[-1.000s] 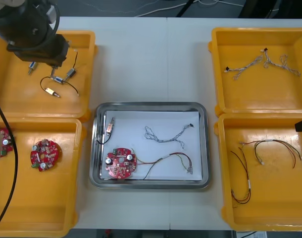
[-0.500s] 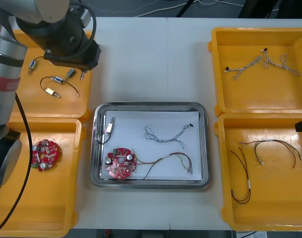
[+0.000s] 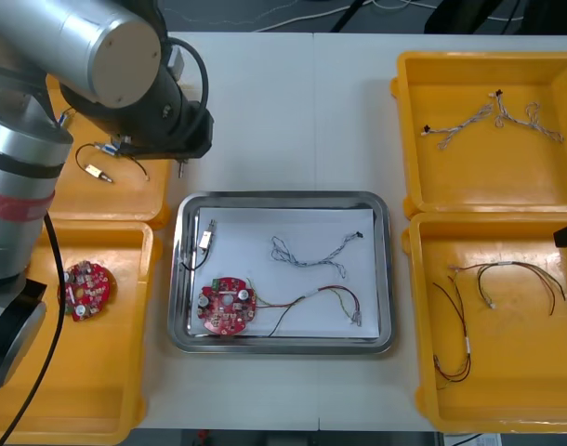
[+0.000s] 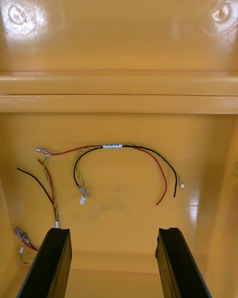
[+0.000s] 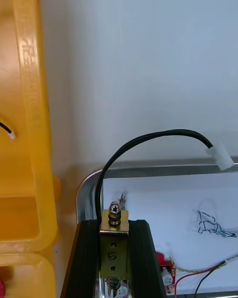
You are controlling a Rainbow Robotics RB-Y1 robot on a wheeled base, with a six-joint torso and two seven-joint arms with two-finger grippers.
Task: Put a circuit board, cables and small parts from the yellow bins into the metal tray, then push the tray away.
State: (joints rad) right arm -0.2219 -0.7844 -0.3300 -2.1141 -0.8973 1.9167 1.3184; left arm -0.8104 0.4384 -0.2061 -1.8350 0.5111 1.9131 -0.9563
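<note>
My left gripper (image 5: 113,223) is shut on a small metal part (image 5: 114,217) with a black cable (image 5: 148,139) that loops out to a white plug. In the front view the left gripper (image 3: 178,153) hangs over the table between the upper left yellow bin (image 3: 163,74) and the far left corner of the metal tray (image 3: 283,197). The tray holds a red circuit board (image 3: 226,304), a blue and white cable (image 3: 311,249), a red and yellow cable (image 3: 325,299) and a small metal part (image 3: 206,239). My right gripper (image 4: 114,233) is open above red and yellow cables (image 4: 119,149).
The upper left bin keeps more small metal parts (image 3: 98,165). Another circuit board (image 3: 85,288) lies in the lower left bin. Twisted cables (image 3: 493,121) lie in the upper right bin, and red, yellow and black cables (image 3: 507,279) in the lower right bin (image 3: 414,279).
My left arm has swung out of the upper left bin toward the tray, carrying the small metal part with its black cable. The right arm has not moved.
</note>
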